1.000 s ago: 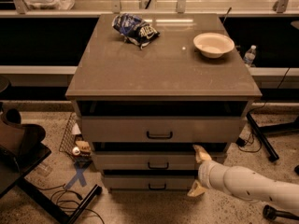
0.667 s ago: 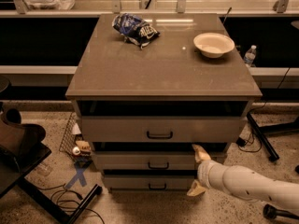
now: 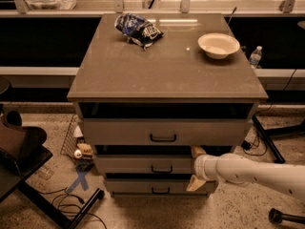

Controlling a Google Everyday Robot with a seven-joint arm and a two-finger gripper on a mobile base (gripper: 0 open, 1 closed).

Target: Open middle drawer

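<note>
While the white arm reaches in from the lower right, its gripper [image 3: 196,167] sits at the right end of the middle drawer [image 3: 143,165]. The fingers [image 3: 198,151] are spread apart, one above the front panel and one below. That drawer is second of three under the desk [image 3: 162,70], which carries a bowl [image 3: 218,45] and a crumpled snack bag [image 3: 138,28].

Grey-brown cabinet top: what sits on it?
Crumpled blue snack bag and white round bowl; anything beneath the bag is hidden. Gripper is below, at the grey-beige middle drawer.
</note>
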